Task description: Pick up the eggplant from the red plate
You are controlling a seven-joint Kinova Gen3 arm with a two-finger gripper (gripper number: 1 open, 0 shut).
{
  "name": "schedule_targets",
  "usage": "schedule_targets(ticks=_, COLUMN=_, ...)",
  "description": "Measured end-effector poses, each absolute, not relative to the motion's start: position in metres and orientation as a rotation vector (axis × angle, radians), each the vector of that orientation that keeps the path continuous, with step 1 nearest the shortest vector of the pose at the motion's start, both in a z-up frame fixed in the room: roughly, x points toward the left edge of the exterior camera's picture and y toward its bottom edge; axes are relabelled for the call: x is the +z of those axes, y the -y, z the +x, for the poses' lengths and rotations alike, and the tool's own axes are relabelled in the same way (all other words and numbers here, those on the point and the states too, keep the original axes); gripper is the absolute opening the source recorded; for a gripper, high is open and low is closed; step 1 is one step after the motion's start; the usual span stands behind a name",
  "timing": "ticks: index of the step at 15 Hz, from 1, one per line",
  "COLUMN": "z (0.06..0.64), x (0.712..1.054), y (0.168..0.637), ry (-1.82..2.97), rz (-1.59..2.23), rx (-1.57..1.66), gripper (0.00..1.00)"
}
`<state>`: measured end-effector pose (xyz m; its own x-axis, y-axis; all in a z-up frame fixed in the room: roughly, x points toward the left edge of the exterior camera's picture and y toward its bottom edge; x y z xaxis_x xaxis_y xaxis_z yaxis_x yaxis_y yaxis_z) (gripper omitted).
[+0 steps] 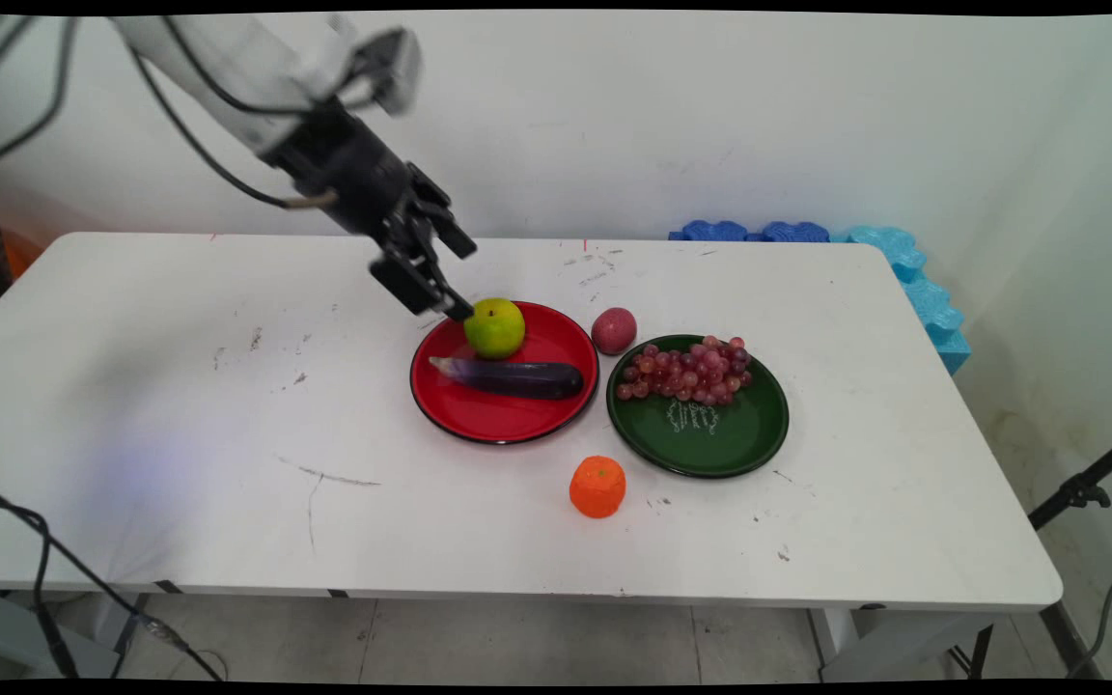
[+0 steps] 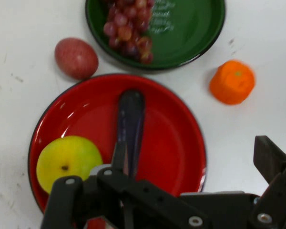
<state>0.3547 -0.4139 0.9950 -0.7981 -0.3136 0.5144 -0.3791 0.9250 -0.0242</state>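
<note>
My black gripper (image 1: 462,280) hangs over the back left rim of a red plate (image 1: 498,425), fingers spread open and holding nothing. Its lower fingertip is right beside a green apple (image 1: 494,327) that rests on the plate's far side. A dark purple eggplant (image 1: 510,377) lies across the plate in front of the apple. In the hand view the apple (image 2: 69,162) sits just above the left finger, the eggplant (image 2: 130,124) runs up the middle of the red plate (image 2: 181,143), and the gripper (image 2: 167,183) is wide open.
A reddish round fruit (image 1: 614,330) lies on the table just right of the red plate. A green plate (image 1: 710,444) holds a bunch of red grapes (image 1: 686,370). An orange (image 1: 597,486) sits in front between the plates. Blue foam mats (image 1: 903,261) lean at the back right.
</note>
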Motion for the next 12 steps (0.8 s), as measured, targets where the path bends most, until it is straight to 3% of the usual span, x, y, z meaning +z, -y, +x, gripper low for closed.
schedule_targets(ticks=12, z=0.304, x=0.878, y=0.491, ry=2.765, rz=0.402, rx=0.134, gripper=1.0)
